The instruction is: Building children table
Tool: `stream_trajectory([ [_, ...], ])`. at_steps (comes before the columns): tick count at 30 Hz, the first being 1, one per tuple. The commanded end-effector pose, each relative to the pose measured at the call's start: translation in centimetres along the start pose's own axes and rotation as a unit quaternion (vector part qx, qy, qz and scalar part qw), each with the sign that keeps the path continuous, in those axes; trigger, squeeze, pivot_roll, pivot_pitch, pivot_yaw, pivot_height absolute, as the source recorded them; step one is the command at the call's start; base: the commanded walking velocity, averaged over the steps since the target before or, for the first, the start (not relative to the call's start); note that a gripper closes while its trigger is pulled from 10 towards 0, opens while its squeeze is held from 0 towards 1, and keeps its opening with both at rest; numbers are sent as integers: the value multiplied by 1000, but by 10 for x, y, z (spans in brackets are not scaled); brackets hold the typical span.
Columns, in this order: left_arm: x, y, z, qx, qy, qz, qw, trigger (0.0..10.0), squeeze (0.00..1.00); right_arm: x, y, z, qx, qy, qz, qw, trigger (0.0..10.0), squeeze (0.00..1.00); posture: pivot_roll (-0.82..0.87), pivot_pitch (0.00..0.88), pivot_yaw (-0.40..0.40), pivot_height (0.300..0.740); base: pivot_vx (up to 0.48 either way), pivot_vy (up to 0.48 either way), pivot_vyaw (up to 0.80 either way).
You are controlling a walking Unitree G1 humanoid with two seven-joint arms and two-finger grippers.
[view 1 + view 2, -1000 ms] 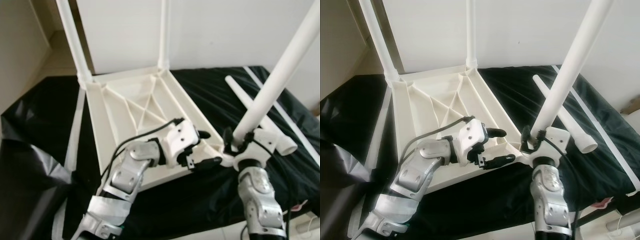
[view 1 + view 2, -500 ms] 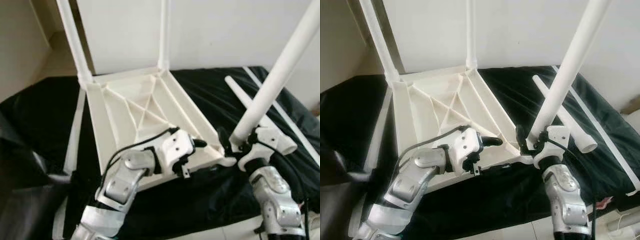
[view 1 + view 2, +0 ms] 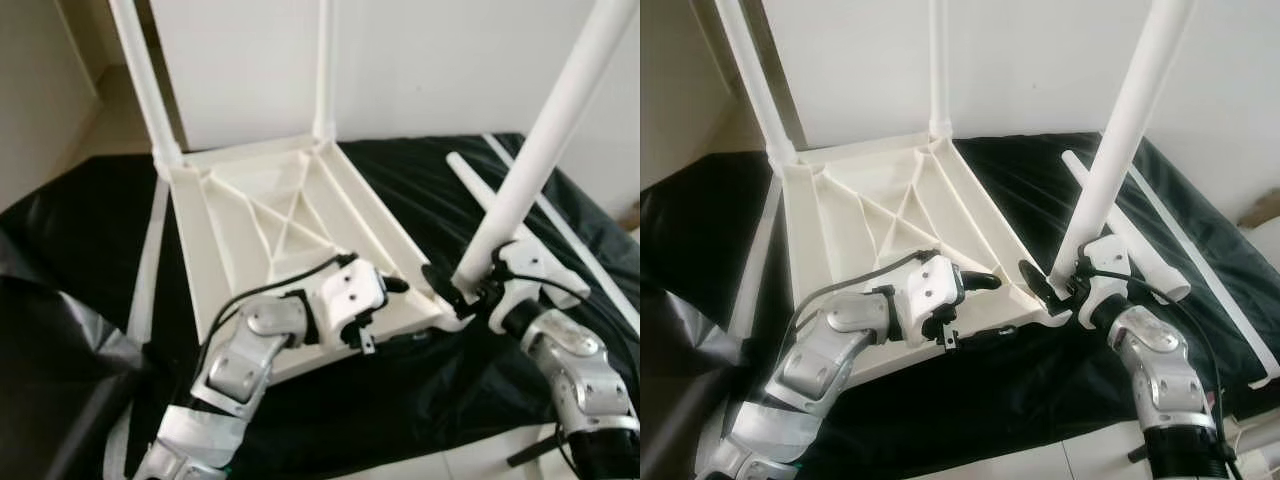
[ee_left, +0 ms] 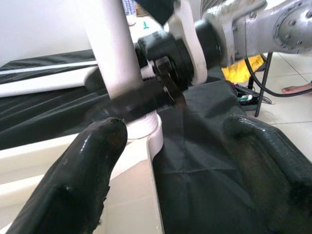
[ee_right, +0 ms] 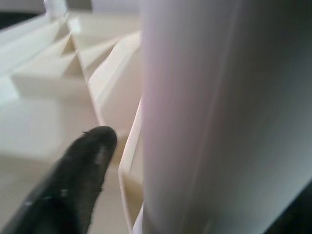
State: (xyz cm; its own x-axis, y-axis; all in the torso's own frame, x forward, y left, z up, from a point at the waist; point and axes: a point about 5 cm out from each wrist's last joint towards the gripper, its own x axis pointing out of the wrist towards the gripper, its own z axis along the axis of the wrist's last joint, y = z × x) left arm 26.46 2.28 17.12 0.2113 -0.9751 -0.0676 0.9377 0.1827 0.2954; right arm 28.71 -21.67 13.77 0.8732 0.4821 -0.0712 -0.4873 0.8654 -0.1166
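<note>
Upside-down white tabletop [image 3: 270, 215] lies centre frame on a surface draped in black sheet [image 3: 90, 230], two legs already standing at its far corners. Right end effector [image 3: 1060, 290] open around the third leg [image 3: 1120, 130], foot at the near-right corner socket [image 4: 144, 129], lower centre-right. Left end effector [image 3: 390, 310] spread open, straddling the near edge beside that corner, bracing. Spare leg [image 3: 1120, 235] lies right. Step: seating leg three. Next likely needs straightening and pressing it down into the socket.

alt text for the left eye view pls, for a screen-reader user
The right tool is open around the base of a white table leg standing at the near corner of an upturned white tabletop on black sheeting. The left tool brackets the tabletop's near edge; another leg lies loose behind.
</note>
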Motion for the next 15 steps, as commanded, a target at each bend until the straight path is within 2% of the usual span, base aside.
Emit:
stream_trajectory([
  [1, -1, 4, 0, 6, 4, 29, 1000, 10000, 0, 1, 1, -6, 3, 14, 15, 1000, 4353, 0, -46, 0, -52, 740, 0, 0, 0],
  [2, -1, 3, 0, 6, 3, 31, 999, 10000, 0, 0, 0, -8, 3, 17, 19, 1000, 118, 0, -41, 0, -59, 740, 0, 0, 0],
  [6, -2, 3, -1, 4, 2, 35, 999, 10000, 0, -1, -1, -10, 2, 21, 23, 1000, 0, 0, -39, 0, -66, 740, 0, 0, 0],
  [14, -6, 2, -3, -14, -2, 45, 999, 10000, 0, -8, -7, -17, 28, 32, 11, 999, 0, 0, -41, 0, -59, 740, 0, 0, 0],
  [15, -7, 2, -3, -17, -4, 46, 999, 10000, 0, -10, -8, -18, 44, 26, -1, 999, 10000, 0, -41, 0, -57, 740, 0, 0, 0],
])
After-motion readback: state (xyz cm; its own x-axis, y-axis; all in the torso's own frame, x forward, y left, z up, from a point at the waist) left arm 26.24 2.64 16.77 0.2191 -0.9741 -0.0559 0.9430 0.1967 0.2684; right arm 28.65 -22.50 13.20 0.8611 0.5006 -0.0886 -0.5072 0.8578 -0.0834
